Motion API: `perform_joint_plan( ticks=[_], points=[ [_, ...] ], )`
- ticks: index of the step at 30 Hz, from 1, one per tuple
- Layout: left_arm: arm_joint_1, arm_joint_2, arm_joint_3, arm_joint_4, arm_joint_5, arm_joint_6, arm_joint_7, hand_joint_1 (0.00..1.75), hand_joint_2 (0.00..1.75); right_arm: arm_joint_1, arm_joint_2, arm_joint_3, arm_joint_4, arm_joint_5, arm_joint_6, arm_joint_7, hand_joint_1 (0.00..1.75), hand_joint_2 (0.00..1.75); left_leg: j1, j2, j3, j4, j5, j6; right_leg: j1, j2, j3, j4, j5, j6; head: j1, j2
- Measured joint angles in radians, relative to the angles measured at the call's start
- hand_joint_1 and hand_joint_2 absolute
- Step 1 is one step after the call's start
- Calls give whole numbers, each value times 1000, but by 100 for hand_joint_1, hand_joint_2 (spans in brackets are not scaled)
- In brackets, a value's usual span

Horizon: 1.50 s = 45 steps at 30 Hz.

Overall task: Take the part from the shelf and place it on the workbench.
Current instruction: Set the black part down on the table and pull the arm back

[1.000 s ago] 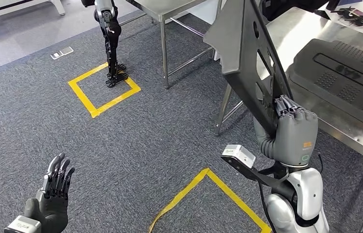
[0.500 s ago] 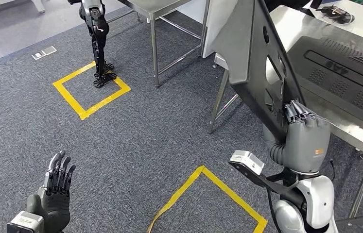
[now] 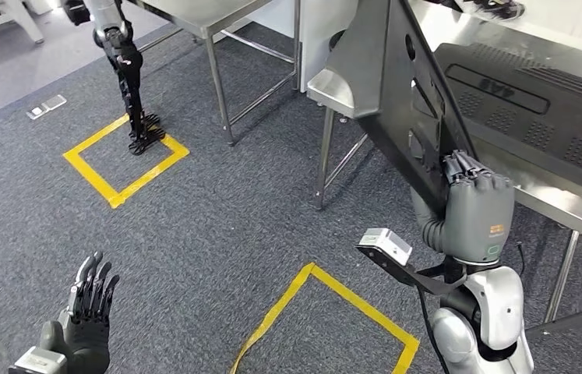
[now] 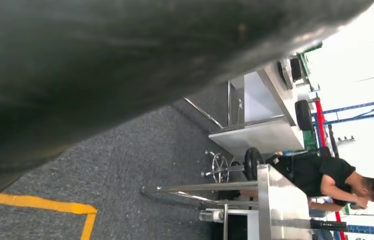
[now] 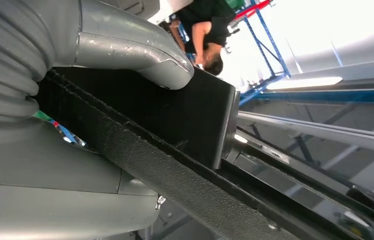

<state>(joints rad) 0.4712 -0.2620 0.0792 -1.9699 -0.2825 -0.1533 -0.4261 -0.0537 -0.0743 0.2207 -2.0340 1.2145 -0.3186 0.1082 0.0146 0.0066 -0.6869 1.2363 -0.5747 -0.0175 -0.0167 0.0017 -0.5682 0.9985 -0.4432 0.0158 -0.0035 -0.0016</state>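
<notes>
Right hand [image 3: 477,214] gripping lower edge of dark part [image 3: 396,86], fingers [image 3: 465,166] clamped on it; part raised, tilted, beside steel surface [image 3: 576,206], top cut off. Left hand [image 3: 85,323] low, fingers apart, holding nothing, wrist cut off.

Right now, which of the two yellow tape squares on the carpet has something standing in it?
The far yellow tape square, toward the robot's left: black robot legs stand at its back corner. The near yellow tape square frames only carpet.
</notes>
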Motion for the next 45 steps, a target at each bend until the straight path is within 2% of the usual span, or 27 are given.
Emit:
perform_joint_plan(
  ticks=[1,2,3,6,8,10,12,13,16,17,18,19,20,21,23,25,27,29,31,32,35,36,37,40,41,43,45],
  points=[
    [0,0,3,3,-1,-2,-1,0,0,0,1,2,4,-1,0,0,175,175,0,-4,-27,54,-19,-1,1,6,0,0,0,0,-1,0],
    [0,1,6,4,-1,-4,-1,0,0,0,3,4,8,-2,0,0,175,175,0,-6,-42,79,-20,-2,2,12,1,1,-1,0,-1,0],
    [-1,1,8,5,-2,-7,-1,0,0,0,5,6,11,-4,0,0,175,175,0,-7,-36,63,1,-2,2,20,2,1,-1,0,-1,0],
    [-12,0,13,6,-4,-20,0,0,0,-4,9,8,15,-6,-1,1,175,175,6,-29,50,-122,97,-1,3,43,3,12,-8,6,-1,0],
    [-22,-2,18,8,-8,-28,2,0,0,-7,11,8,16,-7,-2,2,175,175,5,-40,76,-180,111,5,6,54,-4,18,-12,16,0,0],
    [-28,-6,21,9,-12,-34,2,0,0,-7,11,9,17,-8,-4,2,175,175,0,-31,75,-183,112,18,3,61,-12,17,-10,24,0,0],
    [-34,-8,23,9,-15,-40,1,0,0,-6,11,8,17,-8,-9,2,175,175,3,-21,75,-188,116,32,3,49,-28,39,-22,29,3,0],
    [-37,-9,23,9,-17,-42,1,0,0,-4,10,7,17,-8,-14,3,175,175,5,-16,74,-189,118,37,3,38,-48,76,-40,28,6,0],
    [-38,-10,23,12,-20,-44,-1,0,0,11,7,4,16,-12,-28,4,175,175,3,0,71,-189,117,43,3,13,-144,270,-116,25,11,0],
    [-39,-10,23,14,-21,-44,-2,0,0,17,6,2,16,-14,-30,4,175,175,3,6,71,-189,117,43,3,11,-163,306,-125,28,11,0],
    [-39,-10,23,16,-21,-45,-3,0,0,23,5,1,16,-15,-31,4,175,175,3,12,71,-189,117,43,3,9,-161,299,-117,35,11,0],
    [-39,-10,23,17,-21,-45,-4,0,0,29,4,-2,15,-16,-33,4,175,175,3,18,71,-189,116,42,3,5,-136,249,-95,44,11,0],
    [-40,-10,21,18,-22,-45,-6,0,0,36,2,-7,10,-17,-37,4,175,175,3,22,72,-189,116,42,3,-9,-94,167,-66,51,11,0],
    [-40,-10,17,18,-22,-45,-7,0,0,46,-1,-13,2,-19,-44,5,175,175,1,25,73,-190,116,40,5,-24,-58,95,-42,53,11,0],
    [-39,-10,8,17,-22,-40,-8,0,0,70,-8,-28,-20,-24,-61,6,175,175,-3,29,78,-191,114,33,11,-44,-19,15,-16,42,10,0],
    [-39,-10,-1,16,-22,-35,-7,0,0,91,-14,-42,-38,-31,-71,6,175,175,-3,39,84,-196,112,21,16,-35,-21,11,-10,25,10,0],
    [-39,-9,-8,16,-22,-33,-7,0,0,106,-18,-52,-51,-35,-73,5,175,175,-1,36,84,-186,100,10,9,-22,-11,4,-3,11,9,0],
    [-38,-8,-11,16,-22,-26,-6,0,0,115,-20,-59,-60,-36,-74,1,175,175,0,14,53,-107,49,4,2,-8,-1,-1,2,1,5,0],
    [-33,-3,-15,17,-20,-8,-4,0,0,124,-21,-66,-63,-38,-76,-6,175,175,0,0,-3,14,-12,2,5,5,0,0,2,-3,3,0],
    [-31,-1,-17,17,-19,-1,-3,0,0,128,-21,-68,-63,-39,-76,-8,175,175,-1,-2,-22,53,-29,1,6,9,0,0,2,-4,3,0],
    [-28,2,-18,17,-18,3,-3,0,0,131,-21,-70,-64,-41,-77,-10,175,175,-1,-3,-34,77,-36,1,6,12,0,0,2,-4,3,0],
    [-24,5,-21,17,-16,8,-2,0,0,135,-22,-71,-64,-42,-77,-12,175,175,-1,-4,-38,81,-32,2,7,16,1,0,1,-4,3,0],
    [-21,12,-28,17,-11,19,0,0,0,139,-22,-76,-64,-47,-76,-15,175,175,-1,-7,-21,39,1,4,8,25,3,1,0,-5,3,0],
    [-10,50,-70,12,15,80,20,0,0,148,-27,-100,-69,-71,-69,-27,175,175,-7,-29,72,-170,112,23,9,63,1,5,-7,8,3,0],
    [-9,60,-81,10,20,95,24,0,0,148,-29,-105,-70,-76,-67,-30,175,175,-8,-33,84,-196,118,30,9,68,-4,6,-9,14,3,0],
    [-8,67,-93,7,22,104,28,0,0,146,-31,-112,-71,-79,-66,-33,175,175,-5,-24,84,-202,122,41,10,50,-19,28,-24,19,6,0],
    [-4,73,-101,6,23,109,27,0,0,145,-34,-116,-72,-83,-66,-35,175,175,-2,-13,83,-205,123,49,9,21,-66,129,-75,17,10,0]
  ],
)
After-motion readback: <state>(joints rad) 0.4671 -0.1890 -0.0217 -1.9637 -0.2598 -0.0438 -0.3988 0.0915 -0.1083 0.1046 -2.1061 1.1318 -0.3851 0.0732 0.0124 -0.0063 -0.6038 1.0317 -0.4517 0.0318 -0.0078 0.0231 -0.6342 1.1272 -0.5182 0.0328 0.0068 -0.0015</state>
